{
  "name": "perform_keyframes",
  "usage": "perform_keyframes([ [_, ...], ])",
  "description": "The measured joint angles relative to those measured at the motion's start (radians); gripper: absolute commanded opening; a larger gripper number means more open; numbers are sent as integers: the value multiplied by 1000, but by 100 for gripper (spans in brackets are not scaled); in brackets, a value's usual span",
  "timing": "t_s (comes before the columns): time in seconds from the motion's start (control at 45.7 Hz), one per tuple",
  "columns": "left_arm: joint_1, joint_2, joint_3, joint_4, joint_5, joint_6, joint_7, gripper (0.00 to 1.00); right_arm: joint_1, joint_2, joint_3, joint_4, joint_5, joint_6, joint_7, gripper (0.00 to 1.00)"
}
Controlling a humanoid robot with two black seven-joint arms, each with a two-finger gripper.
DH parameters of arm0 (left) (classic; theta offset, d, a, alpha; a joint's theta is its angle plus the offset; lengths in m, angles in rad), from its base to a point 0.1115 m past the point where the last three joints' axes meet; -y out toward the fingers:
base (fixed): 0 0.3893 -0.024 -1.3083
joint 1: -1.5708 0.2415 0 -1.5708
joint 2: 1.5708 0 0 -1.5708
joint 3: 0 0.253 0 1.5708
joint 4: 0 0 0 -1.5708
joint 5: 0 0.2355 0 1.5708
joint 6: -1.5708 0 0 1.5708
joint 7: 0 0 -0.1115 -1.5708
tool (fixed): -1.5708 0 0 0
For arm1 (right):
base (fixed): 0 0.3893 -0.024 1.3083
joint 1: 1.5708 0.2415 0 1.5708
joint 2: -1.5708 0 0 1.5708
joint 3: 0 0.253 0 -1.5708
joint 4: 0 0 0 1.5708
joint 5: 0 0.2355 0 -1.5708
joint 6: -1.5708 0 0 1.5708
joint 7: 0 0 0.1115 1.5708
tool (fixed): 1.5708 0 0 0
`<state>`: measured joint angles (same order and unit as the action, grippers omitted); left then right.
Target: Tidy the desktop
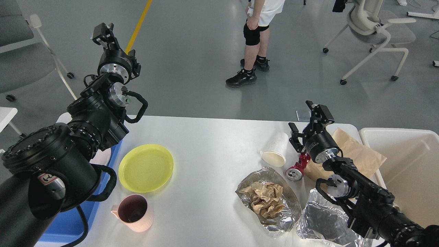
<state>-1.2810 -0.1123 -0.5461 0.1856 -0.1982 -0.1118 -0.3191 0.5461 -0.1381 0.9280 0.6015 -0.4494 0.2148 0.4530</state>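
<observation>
The left tool (103, 34) is held high beyond the tabletop's (205, 137) far left edge; its fingers are apart. A yellow plate (145, 167) and pink mug (133, 212) are placed left of an open central span. The right tool (306, 120), fingers apart and empty, is positioned over a white cup (275, 149) and red can (297, 168), near the white bin (404, 164).

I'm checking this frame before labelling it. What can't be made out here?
Head view only:
- Blue plastic tray: mostly hidden by the left arm.
- Crushed red metal can: partly behind the right gripper.
- White plastic bin: cut off by the right edge.
</observation>
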Motion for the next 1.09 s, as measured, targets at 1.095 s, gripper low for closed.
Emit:
perform_keyframes([
  [1.095,-86,5,0,3,3,8,202,96,0,0,0,0,0,0,0,100],
])
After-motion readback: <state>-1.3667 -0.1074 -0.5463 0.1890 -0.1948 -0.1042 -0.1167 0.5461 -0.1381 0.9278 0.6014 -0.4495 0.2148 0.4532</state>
